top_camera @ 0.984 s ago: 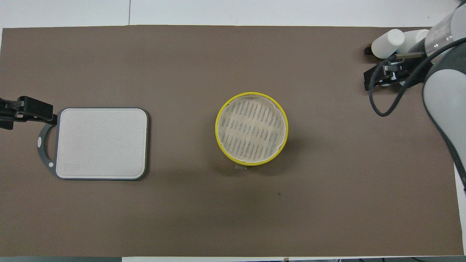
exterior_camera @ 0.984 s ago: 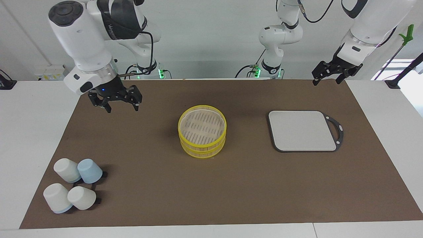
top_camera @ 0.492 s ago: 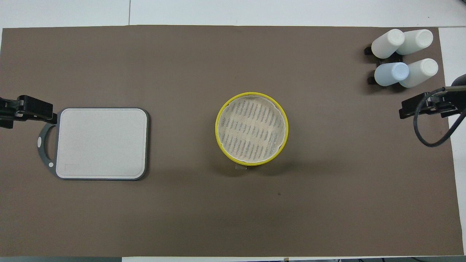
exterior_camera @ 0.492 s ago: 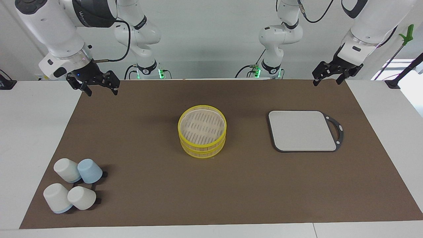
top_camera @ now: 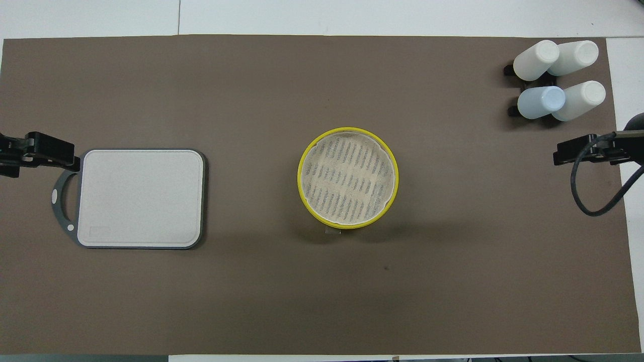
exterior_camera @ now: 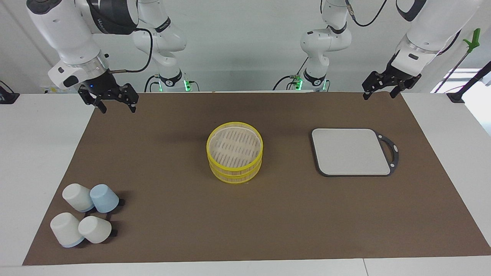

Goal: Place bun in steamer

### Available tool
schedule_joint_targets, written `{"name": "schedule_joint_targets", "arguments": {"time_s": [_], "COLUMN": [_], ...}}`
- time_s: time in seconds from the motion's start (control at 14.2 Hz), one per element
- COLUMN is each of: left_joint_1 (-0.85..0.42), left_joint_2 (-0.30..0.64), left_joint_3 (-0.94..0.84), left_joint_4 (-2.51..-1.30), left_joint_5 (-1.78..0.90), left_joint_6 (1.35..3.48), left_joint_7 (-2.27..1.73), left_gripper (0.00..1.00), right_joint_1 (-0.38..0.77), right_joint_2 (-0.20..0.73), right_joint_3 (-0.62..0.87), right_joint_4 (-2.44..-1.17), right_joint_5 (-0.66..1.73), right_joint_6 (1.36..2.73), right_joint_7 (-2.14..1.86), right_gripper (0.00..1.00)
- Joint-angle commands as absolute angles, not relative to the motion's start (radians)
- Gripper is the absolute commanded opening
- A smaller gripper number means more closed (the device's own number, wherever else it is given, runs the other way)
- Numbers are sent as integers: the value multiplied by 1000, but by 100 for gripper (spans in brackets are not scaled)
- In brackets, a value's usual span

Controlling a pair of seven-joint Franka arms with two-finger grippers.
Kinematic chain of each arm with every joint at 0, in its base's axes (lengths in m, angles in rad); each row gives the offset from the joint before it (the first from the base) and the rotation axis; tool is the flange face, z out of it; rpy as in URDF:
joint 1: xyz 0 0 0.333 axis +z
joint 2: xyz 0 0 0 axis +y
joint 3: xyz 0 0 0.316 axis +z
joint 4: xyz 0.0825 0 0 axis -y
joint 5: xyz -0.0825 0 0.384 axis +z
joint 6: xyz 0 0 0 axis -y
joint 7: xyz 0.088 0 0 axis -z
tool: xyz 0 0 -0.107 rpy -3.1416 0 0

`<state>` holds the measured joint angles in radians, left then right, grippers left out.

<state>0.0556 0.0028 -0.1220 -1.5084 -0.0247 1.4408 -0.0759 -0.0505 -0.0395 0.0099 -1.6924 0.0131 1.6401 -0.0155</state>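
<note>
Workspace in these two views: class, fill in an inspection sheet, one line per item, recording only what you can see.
Surface: brown mat on a white table.
Job's things: steamer mid-mat, uncovered, nothing in it; bun: nothing seen.
Clutter: four upturned cups at the right arm's end; grey board at the left arm's end.
Grippers: right gripper and left gripper open, holding nothing, raised over the mat's short ends.
Cables: black cable by the right gripper.
Surroundings: white wall.

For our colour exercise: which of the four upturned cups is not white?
The pale blue cup, the one of the four lying closest to the steamer; the other three cups are white.
</note>
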Motion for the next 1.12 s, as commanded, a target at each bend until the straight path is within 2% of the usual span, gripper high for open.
{"name": "schedule_joint_targets", "arguments": {"time_s": [0.0,1.05], "left_joint_1": [35,35], "left_joint_2": [-18,-20], "left_joint_3": [-109,-109], "left_joint_4": [-1540,-1542], "left_joint_5": [-15,-15], "left_joint_6": [1466,1466], "left_joint_7": [-63,-63], "left_gripper": [100,100], "right_joint_1": [-77,-78], "right_joint_2": [-46,-51], "right_joint_3": [23,26], "right_joint_4": [-1697,-1695], "right_joint_5": [5,-11], "right_joint_6": [1658,1591], "right_joint_7": [-41,-38], "right_gripper": [100,100]}}
